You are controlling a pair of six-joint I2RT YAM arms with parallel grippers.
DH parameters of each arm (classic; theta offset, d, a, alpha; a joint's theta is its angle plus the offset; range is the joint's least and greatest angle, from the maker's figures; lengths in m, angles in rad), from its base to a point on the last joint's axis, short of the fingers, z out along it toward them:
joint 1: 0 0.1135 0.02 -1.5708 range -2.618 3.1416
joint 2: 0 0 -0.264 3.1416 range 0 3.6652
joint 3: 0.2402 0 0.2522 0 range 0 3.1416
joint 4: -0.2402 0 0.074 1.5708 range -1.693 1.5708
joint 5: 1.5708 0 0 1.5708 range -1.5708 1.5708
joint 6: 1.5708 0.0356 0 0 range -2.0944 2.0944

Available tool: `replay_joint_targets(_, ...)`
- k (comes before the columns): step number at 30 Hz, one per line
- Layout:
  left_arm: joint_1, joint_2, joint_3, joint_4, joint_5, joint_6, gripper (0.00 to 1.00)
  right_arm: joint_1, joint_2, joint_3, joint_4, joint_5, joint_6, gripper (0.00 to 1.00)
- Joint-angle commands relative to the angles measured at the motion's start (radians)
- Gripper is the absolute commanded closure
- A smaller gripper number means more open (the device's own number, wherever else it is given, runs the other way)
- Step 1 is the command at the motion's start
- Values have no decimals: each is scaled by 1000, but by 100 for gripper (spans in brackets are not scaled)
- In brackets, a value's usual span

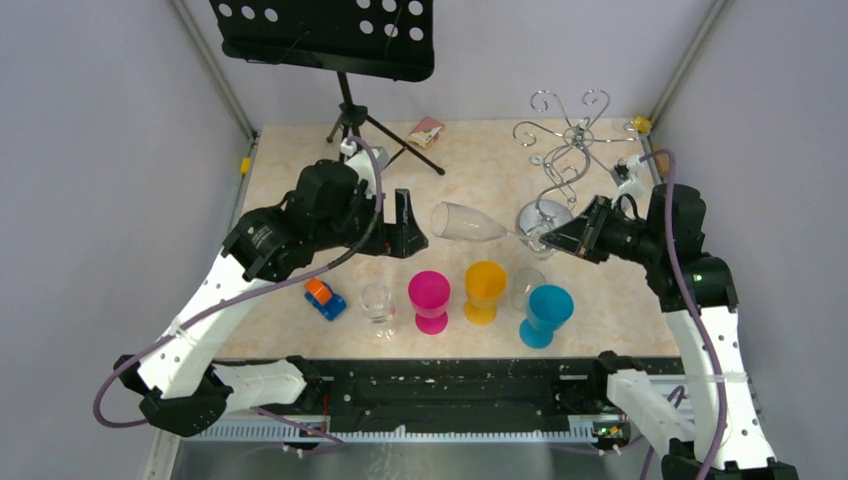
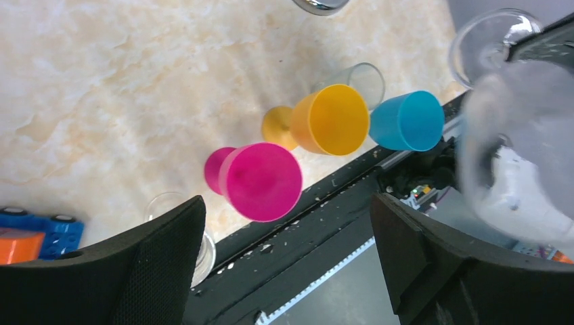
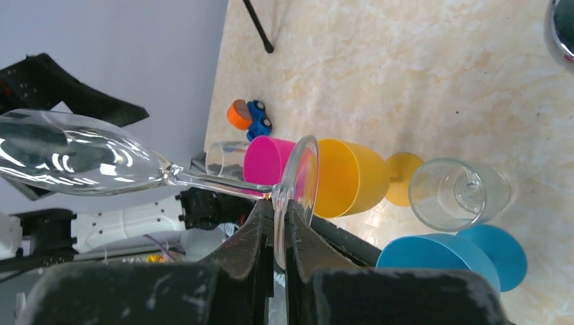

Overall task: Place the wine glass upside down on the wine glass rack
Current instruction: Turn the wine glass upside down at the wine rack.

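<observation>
Along the near edge of the worktop [image 1: 470, 165] stand a pink goblet [image 1: 430, 300], a yellow goblet [image 1: 484, 290] and a blue goblet [image 1: 546, 312], none of them part of the job. Just beyond them, over the middle of the worktop, the wine glass [image 1: 470, 222] hangs clear of the surface, on its side. The right tool [image 1: 548, 238] is clamped on the rim of its round foot, with the disc pinched edge-on between the fingers. The left tool [image 1: 410, 232] sits just beside the mouth of the bowl with its jaws apart and nothing between them. The glass's long axis runs roughly along the near edge and almost level, with the mouth toward the left edge and the foot toward the right edge. Farther back, toward the far right corner, stands the wine glass rack [image 1: 565, 150], with no glass on its hook arms. By my reading the pick-up and lift are done. What is left is to turn the glass mouth-down, carry it to a hook and slide the foot in.
</observation>
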Motion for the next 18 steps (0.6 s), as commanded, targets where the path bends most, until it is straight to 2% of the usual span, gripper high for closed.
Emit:
replay_joint_targets(1,7,-40,18,-50,-77,42,6,4,11,94,32,-123,-58,100)
replay_joint_targets(4,11,-44,33,-74,-77,50,6,3,42,165,-24,-113,-94,100)
replay_joint_targets(9,14,-33,81,-149,-179,83,6,4,139,300,-152,-85,-182,100)
replay_joint_targets(14,15,-21,120,-266,-328,129,5,29,229,495,-246,9,-241,100)
replay_joint_targets(18,18,-21,116,-313,-386,138,4,114,301,640,-308,146,-270,100)
